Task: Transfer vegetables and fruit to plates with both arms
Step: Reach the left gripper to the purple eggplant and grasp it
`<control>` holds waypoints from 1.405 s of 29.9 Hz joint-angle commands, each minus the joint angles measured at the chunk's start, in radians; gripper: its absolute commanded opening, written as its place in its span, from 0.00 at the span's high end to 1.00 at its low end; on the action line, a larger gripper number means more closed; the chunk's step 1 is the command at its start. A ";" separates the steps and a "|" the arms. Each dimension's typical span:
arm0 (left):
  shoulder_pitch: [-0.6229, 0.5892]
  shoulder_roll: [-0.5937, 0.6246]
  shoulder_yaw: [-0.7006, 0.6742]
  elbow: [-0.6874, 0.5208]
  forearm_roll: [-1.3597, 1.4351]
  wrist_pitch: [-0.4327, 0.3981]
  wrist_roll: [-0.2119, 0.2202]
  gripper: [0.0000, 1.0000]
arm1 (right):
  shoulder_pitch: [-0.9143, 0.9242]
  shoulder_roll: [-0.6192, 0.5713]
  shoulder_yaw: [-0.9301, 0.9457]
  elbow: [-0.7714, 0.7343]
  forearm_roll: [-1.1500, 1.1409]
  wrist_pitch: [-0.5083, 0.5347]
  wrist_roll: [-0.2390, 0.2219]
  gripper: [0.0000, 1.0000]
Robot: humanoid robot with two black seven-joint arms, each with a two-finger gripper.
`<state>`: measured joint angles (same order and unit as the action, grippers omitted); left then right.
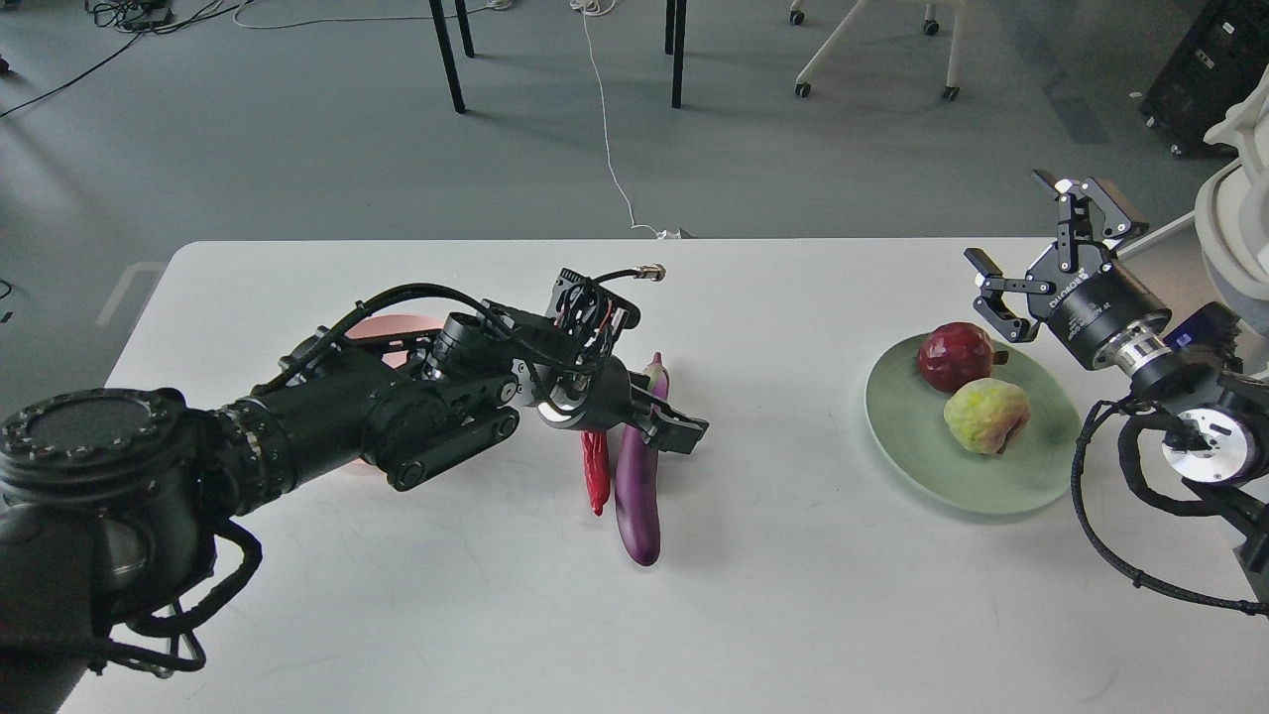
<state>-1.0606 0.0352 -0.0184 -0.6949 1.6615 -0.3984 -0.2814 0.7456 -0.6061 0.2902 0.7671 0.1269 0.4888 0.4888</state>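
The purple eggplant [637, 496] and the red chili pepper [595, 471] lie side by side on the white table [793, 595], near its middle. My left gripper [662, 416] is low over the eggplant's upper part, with its fingers on either side; it looks open, and one finger is partly hidden. The pomegranate [954, 355] and the yellow-green fruit [984, 415] sit on the pale green plate [991, 481] at the right. My right gripper [1007, 223] is open and empty, above and behind the pomegranate. The pink plate [382, 325] is mostly hidden behind my left arm.
The table's far edge runs just behind the grippers. Beyond it are chair and table legs and a white cable [607, 139] on the grey floor. A white object [1234, 208] stands at the far right edge.
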 commanded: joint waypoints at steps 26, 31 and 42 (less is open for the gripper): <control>0.013 0.015 0.005 0.000 0.003 0.006 -0.002 0.02 | -0.002 0.000 0.000 0.003 -0.003 0.000 0.000 0.03; 0.018 0.015 0.005 -0.002 0.004 0.004 -0.001 0.04 | -0.002 0.000 0.000 0.003 -0.003 0.000 0.000 0.03; 0.019 0.014 0.034 -0.002 0.007 -0.004 0.002 0.58 | -0.003 0.000 0.000 0.001 -0.004 0.000 0.000 0.03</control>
<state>-1.0417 0.0509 0.0009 -0.6961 1.6697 -0.4018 -0.2815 0.7426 -0.6059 0.2900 0.7685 0.1238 0.4887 0.4887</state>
